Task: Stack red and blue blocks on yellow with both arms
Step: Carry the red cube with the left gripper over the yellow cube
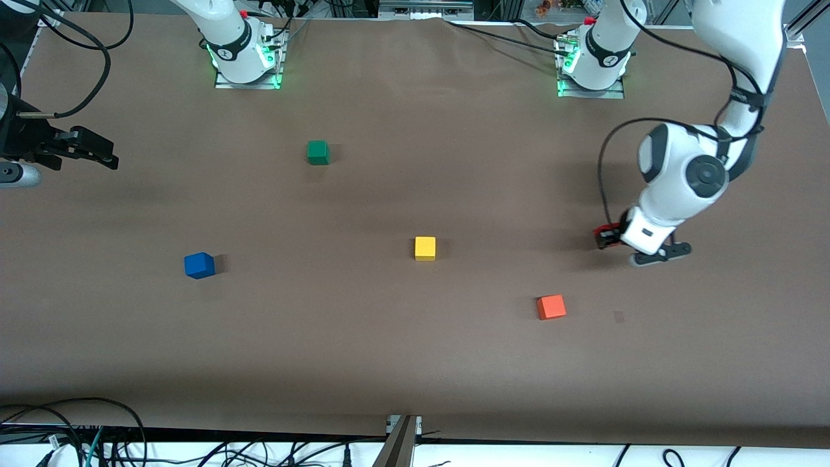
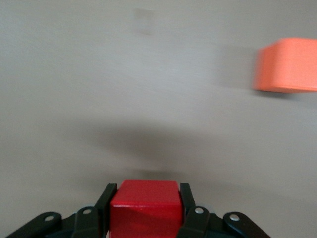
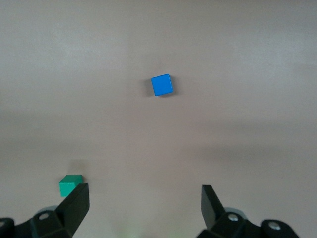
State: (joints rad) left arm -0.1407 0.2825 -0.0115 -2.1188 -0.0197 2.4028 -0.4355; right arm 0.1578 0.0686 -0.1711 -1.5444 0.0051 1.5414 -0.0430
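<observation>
The left end effector [image 2: 144, 218] is clamped on the small matte deep-red cube [image 2: 144, 208] above the left arm's end of the brown surface [image 1: 415, 363] — so the step in hand looks like the red pickup. Next it probably needs a carry over to the small matte yellow cube [image 1: 425, 248] mid-surface. The right end effector [image 3: 144, 206] waits with fingers apart, high over the right arm's end — the bright blue cube [image 1: 199, 265] sits untouched there.

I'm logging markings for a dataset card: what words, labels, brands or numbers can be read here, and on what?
None can be read.
Cubes: red, blue, yellow, orange, green: plain faces.
Arm bases: a small round mark on each black band, too small to read.
</observation>
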